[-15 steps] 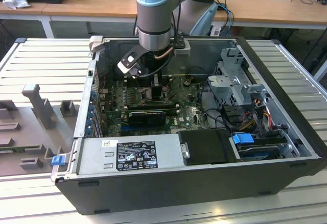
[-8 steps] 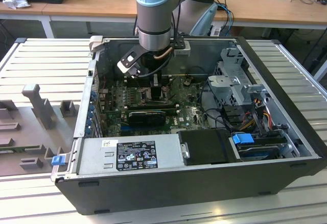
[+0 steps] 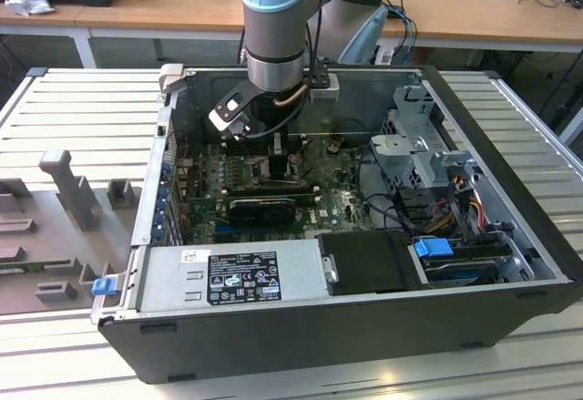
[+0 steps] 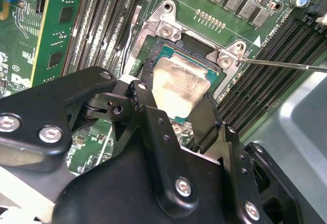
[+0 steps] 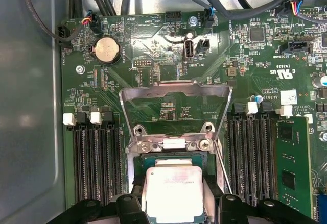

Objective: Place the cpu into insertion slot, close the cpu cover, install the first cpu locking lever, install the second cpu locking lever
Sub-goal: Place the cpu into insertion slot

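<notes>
- The arm [image 3: 278,26] reaches down into the open computer case [image 3: 533,236], over the green circuit board [image 3: 219,177], well away from the grey power supply box [image 3: 228,274] at the near wall.
- In both wrist views the gripper [image 4: 178,93] [image 5: 172,206] is down at the socket, and the cpu [image 4: 181,83] [image 5: 172,188] sits right between its two black fingers [image 4: 145,89] [image 5: 134,196].
- Those fingers flank the chip on opposite sides and press against its edges, so the gripper is clamped on the cpu, pale face up.
- The chip lies level over the insertion slot [image 4: 186,47] [image 5: 173,157], with a strip of the dark socket floor visible past its far edge. Whether it is fully seated I cannot tell.
- The cpu cover [image 5: 171,89] is swung up on its hinge beyond the socket, clear of chip and fingers, with board showing through its square window.
- A thin locking lever [image 4: 286,65] [image 5: 222,169] runs out beside the socket, unlatched and touching neither the gripper nor the chip.
- Long black memory slots [image 5: 97,163] line both sides of the socket, just beside the fingers.
</notes>
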Controlling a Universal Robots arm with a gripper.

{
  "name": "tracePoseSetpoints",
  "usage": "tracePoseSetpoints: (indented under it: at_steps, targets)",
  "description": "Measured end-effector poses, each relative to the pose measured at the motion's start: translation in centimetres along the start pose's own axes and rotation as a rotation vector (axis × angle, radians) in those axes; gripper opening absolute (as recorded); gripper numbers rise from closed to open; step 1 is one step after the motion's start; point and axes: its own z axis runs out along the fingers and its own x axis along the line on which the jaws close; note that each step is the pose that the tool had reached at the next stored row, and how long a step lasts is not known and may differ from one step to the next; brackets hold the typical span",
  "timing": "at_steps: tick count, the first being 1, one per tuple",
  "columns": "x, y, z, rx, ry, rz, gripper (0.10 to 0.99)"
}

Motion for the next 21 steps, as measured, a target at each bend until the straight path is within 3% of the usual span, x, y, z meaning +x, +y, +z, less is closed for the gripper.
tracePoseSetpoints:
  at_steps: [2, 3, 7, 14, 21]
  targets:
    - [0.0, 0.0, 0.0, 0.0, -0.0002, 0.0, 0.541]
    - [-0.01, -0.01, -0.01, 0.001, -0.0005, 0.0, 0.608]
    - [-0.06, -0.01, -0.01, 0.0, -0.0013, 0.0, 0.608]
    - [-0.08, 0.0, -0.02, 0.0, -0.0158, -0.001, 0.608]
    - [-0.07, 0.01, -0.11, 0.001, -0.0073, 0.0, 0.608]
